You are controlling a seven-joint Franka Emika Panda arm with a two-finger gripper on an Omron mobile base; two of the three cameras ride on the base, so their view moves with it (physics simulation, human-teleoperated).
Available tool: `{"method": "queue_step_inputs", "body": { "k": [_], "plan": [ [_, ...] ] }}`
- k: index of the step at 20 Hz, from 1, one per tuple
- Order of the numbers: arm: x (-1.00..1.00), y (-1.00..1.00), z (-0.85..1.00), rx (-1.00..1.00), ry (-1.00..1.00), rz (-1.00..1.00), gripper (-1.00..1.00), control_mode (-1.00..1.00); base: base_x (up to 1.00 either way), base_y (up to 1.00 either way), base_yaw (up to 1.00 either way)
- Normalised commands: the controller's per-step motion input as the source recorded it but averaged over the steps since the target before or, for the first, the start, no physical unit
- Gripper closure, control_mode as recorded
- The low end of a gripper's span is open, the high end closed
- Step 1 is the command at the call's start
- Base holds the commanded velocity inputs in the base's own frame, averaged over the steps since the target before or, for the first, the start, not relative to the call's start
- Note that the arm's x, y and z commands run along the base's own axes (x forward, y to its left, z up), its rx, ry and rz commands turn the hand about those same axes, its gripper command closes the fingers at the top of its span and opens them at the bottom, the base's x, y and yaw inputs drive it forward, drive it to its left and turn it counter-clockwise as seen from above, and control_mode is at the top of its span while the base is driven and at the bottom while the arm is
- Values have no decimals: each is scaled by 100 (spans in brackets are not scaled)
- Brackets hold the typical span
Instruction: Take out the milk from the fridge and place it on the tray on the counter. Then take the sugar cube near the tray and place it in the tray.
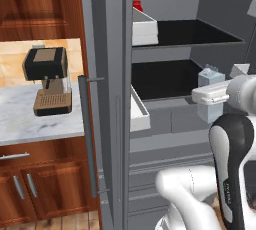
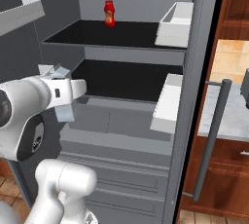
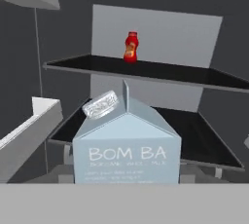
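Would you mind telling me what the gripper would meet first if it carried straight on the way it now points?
Most likely the milk: the hand view looks straight at its front face, close ahead. Beyond it stands the fridge back wall. How much gap remains is unclear.

We see red-brown wooden cabinets [image 1: 35,1] above a pale beige tiled backsplash [image 1: 12,61]. A black-and-copper espresso machine [image 1: 47,81] stands near the back edge of the marble worktop. Silver-handled red-brown base cabinet doors [image 1: 30,186] meet a light wood-plank floor [image 1: 60,221].
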Motion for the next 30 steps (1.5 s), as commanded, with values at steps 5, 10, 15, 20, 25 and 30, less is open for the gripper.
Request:
{"method": "queue_step_inputs", "body": {
  "k": [5,10,15,20,25,30],
  "plan": [
    [-52,19,-4,0,-17,-17,100,-100,0,0,0],
    [0,0,0,0,0,0,100,100,-91,15,-10],
    [0,0,0,0,0,0,100,100,-99,77,-1],
    [0,0,0,0,0,0,100,100,-16,100,-1],
    [0,0,0,0,0,0,100,100,54,100,-10],
    [0,0,0,0,0,0,100,100,4,82,52]
  ]
}}
